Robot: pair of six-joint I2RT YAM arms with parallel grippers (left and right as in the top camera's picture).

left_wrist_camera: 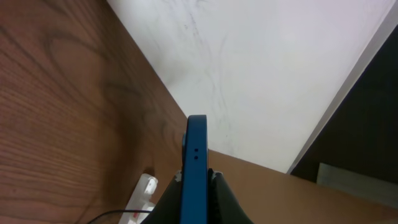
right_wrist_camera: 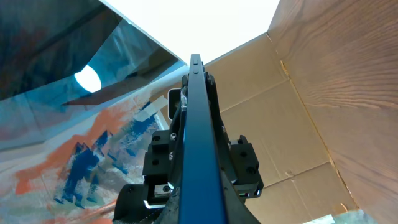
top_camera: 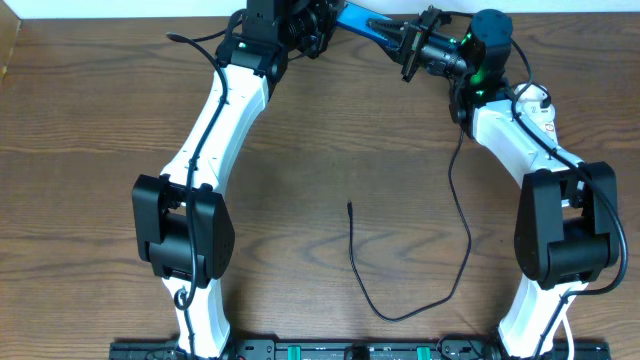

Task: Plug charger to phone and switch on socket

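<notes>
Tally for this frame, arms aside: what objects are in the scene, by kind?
Phone: 1
Black charger cable: 1
White power strip, partly hidden behind the right arm: 1
Total: 3

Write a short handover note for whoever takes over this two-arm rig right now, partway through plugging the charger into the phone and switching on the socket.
Left claw: shut on one end of the phone.
Right claw: shut on the phone's other end. The phone is held on edge between the arms at the far side of the table.
Charger: its black cable lies loose on the table, and its plug tip is free mid-table.
Socket: far right, partly hidden by the right arm. Its switch state cannot be told.
Done: phone gripped.
Left: free one claw, fetch the plug tip, plug it in, switch on the socket.
</notes>
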